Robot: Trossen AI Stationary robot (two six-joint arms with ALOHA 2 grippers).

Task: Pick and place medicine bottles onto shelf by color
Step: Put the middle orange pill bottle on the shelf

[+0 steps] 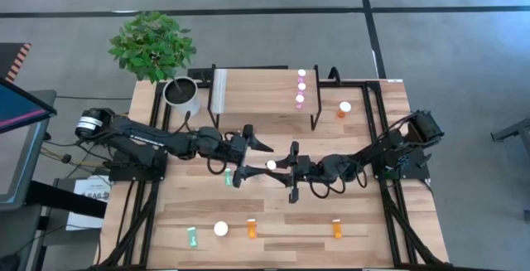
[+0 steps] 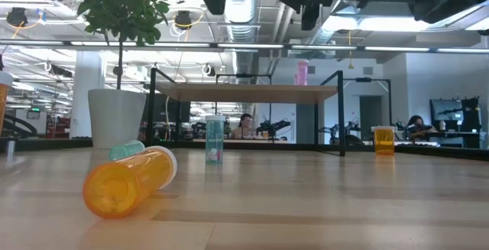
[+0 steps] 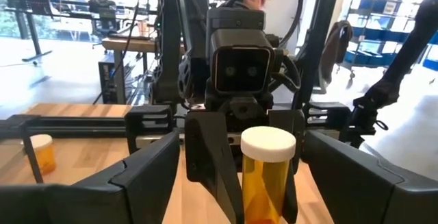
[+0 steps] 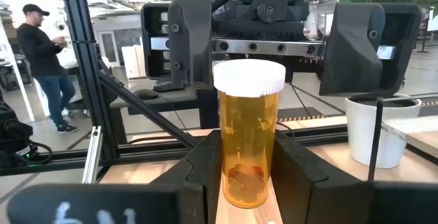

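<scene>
I have both arms meeting over the middle of the bench point(image 1: 273, 209), in front of the shelf point(image 1: 261, 90). The right claw point(image 4: 248, 172) is pinching an orange bottle point(image 4: 249, 142) upright between its fingers, white cap on top, held in the air above the bench. The left claw point(image 3: 239, 176) faces it head-on with its fingers spread wide on either side of that same bottle, not touching it as far as I can see; in the right wrist view the two dark finger blocks stand well clear of the cap. On the shelf I count three pink bottles point(image 1: 301, 86) in a row near its right edge. An orange bottle point(image 1: 344, 108) stands on the bench just right of the shelf. A teal bottle point(image 1: 228, 177) lies under the left arm. Along the near side of the bench are a teal bottle point(image 1: 192, 236), an upright orange bottle point(image 2: 128, 182), and two small orange ones point(image 1: 252, 229). A white plant pot point(image 1: 181, 95) sits left of the shelf.
</scene>
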